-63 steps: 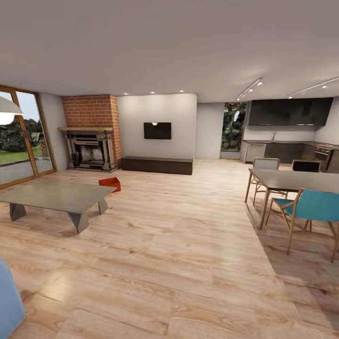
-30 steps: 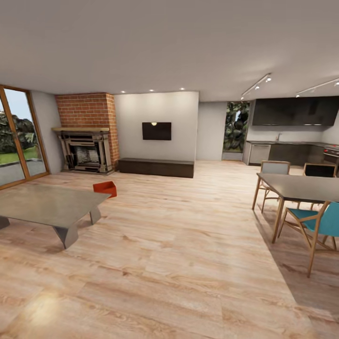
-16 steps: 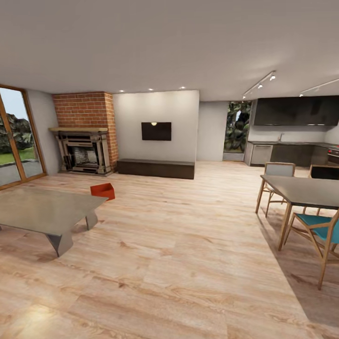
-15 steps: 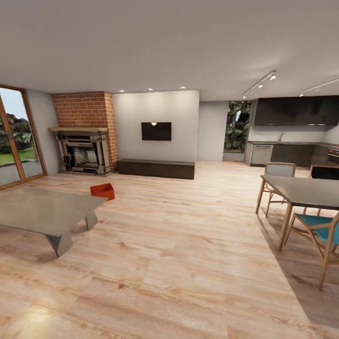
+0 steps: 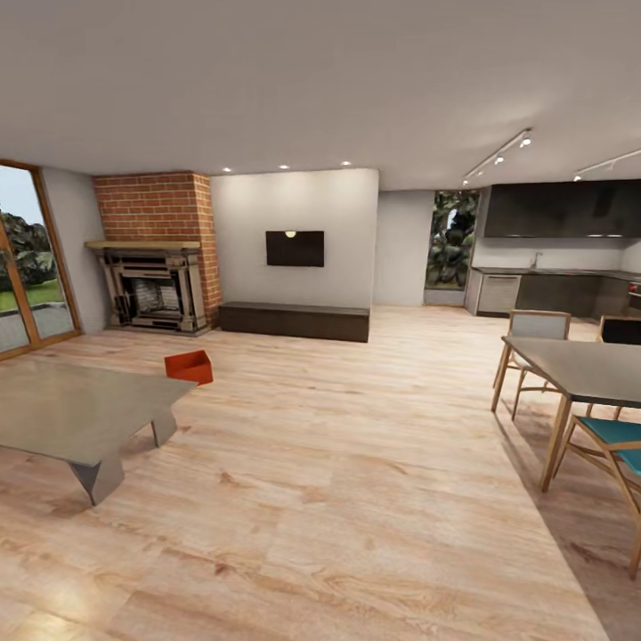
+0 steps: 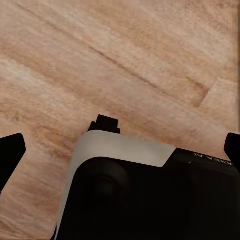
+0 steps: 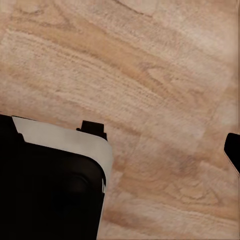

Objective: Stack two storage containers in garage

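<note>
Early stage of the task: one storage container [image 5: 189,366] sits uncollected on the living room's wood-plank floor [image 5: 356,463] just beyond the coffee table [image 5: 76,411], its lower edge hidden behind it, while both wrist views show each pincer spread wide, empty, above planks.

An open-plan home: a living room with wood-plank floor [image 5: 338,499], brick fireplace [image 5: 156,258], wall-mounted TV [image 5: 294,248] and low coffee table [image 5: 71,409], joined to a dining table [image 5: 588,365] with chairs and a dark kitchen [image 5: 556,258].
</note>
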`<state>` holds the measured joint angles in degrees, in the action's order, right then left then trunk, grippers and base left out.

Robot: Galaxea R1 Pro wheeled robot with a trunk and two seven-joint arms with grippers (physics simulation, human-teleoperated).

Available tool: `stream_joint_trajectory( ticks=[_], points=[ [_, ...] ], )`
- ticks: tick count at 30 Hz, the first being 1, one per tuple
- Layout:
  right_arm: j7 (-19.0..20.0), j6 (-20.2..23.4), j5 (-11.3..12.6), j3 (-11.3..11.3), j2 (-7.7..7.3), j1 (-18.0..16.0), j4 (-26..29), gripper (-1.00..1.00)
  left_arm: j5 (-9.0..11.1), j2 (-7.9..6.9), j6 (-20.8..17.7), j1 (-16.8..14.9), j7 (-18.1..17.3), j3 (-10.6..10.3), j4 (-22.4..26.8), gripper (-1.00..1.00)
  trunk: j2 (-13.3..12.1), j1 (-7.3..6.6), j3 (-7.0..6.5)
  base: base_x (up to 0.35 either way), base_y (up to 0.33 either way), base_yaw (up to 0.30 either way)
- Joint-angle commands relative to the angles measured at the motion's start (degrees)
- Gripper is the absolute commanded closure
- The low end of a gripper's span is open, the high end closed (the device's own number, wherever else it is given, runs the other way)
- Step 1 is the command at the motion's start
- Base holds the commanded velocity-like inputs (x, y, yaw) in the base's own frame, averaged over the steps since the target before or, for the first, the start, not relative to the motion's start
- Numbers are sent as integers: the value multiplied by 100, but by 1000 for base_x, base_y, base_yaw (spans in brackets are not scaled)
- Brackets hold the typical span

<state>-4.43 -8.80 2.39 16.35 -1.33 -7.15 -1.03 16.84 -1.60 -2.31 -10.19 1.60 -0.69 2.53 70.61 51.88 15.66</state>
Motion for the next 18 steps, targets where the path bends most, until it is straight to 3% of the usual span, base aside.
stream_joint_trajectory(
  ticks=[1, 18],
  points=[
    [-14, -24, 25, 44, 1, -6, -11, -100, 30, -2, -24, -1, 16, -10, 11, -100, 4, 4, 7, 326, 0, 0],
    [-14, -25, 25, 47, 1, -6, -11, -100, 30, -3, -29, -1, 15, -11, 11, -100, 4, 4, 7, 326, 0, 0]
  ],
)
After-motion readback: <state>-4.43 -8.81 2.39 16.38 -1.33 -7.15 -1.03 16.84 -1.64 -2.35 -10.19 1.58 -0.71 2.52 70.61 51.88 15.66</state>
